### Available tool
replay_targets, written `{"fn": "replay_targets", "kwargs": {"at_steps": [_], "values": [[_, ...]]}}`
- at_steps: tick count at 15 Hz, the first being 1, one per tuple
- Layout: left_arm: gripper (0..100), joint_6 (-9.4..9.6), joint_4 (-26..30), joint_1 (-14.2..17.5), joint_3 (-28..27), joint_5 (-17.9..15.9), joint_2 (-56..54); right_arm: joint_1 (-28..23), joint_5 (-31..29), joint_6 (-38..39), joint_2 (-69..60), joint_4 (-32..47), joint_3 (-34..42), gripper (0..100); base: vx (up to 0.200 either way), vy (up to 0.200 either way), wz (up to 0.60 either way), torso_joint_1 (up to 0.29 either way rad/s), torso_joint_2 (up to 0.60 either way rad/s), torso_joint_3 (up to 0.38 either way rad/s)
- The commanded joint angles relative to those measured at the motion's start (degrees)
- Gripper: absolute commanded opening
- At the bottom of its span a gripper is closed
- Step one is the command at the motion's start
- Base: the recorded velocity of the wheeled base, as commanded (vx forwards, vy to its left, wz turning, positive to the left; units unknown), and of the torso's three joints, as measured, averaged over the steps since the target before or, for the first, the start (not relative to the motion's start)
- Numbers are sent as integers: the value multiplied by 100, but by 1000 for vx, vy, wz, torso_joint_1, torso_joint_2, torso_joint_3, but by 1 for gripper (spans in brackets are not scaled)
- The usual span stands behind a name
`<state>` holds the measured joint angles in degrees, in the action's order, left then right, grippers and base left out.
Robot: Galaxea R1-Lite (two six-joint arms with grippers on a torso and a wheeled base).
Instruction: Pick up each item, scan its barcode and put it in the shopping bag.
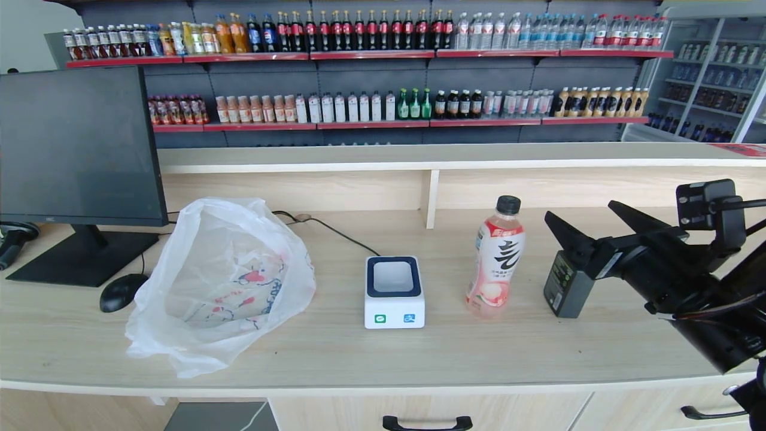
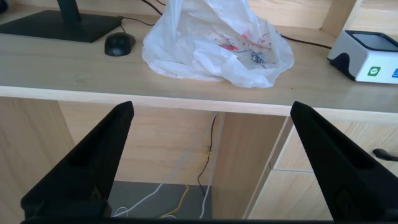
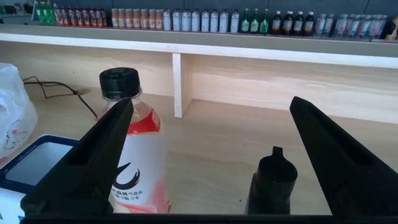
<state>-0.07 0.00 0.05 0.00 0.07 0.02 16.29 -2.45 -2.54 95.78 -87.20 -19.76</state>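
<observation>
A pink drink bottle [image 1: 496, 263] with a black cap stands upright on the wooden counter [image 1: 383, 353], right of the white scanner [image 1: 394, 292]. A dark grey container [image 1: 564, 288] stands to the right of the bottle. My right gripper [image 1: 579, 214] is open, hanging just above and on the near side of that container. In the right wrist view the bottle [image 3: 138, 163] and the dark container [image 3: 272, 185] sit ahead between the open fingers. The white shopping bag [image 1: 224, 281] lies slumped left of the scanner. My left gripper [image 2: 211, 107] is open in front of the counter edge, below the bag [image 2: 217, 43].
A monitor [image 1: 78, 149] on its stand and a black mouse [image 1: 121, 291] occupy the counter's left end, with a cable running behind the bag. A raised wooden ledge with a divider [image 1: 429, 197] backs the counter. Drawers with handles [image 1: 426, 424] sit below.
</observation>
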Motion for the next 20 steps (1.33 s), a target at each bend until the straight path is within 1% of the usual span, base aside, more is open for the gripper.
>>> {"fn": "replay_targets", "kwargs": {"at_steps": [1,2,5,6,8,9,12,15,20], "values": [[100,-1,0,4,0,1,-2,138,-10,-1,11,-8,16,100,0,0,0,0,0,0],[100,-1,0,4,0,1,-2,217,-27,-1,11,-8,7,100,0,0,0,0,0,0],[100,-1,0,4,0,1,-2,621,-361,60,11,-8,-54,100,0,0,0,0,0,0],[100,-1,0,-5,0,1,-2,859,-572,113,-16,1,-54,100,0,0,0,0,0,0],[100,-1,0,4,0,1,-2,1131,-836,148,20,10,-81,100,0,0,0,0,0,0],[100,-1,0,4,0,1,-2,1184,-1012,157,55,19,-98,100,0,0,0,0,0,0],[100,-1,0,4,0,1,-2,1210,-1223,218,116,36,-107,100,0,0,0,0,0,0],[100,-1,0,4,0,1,-2,1360,-1469,359,222,89,-124,100,0,0,0,0,0,0],[100,-1,0,4,0,1,-2,1368,-1469,377,301,89,-107,100,0,0,0,0,0,0]]}}
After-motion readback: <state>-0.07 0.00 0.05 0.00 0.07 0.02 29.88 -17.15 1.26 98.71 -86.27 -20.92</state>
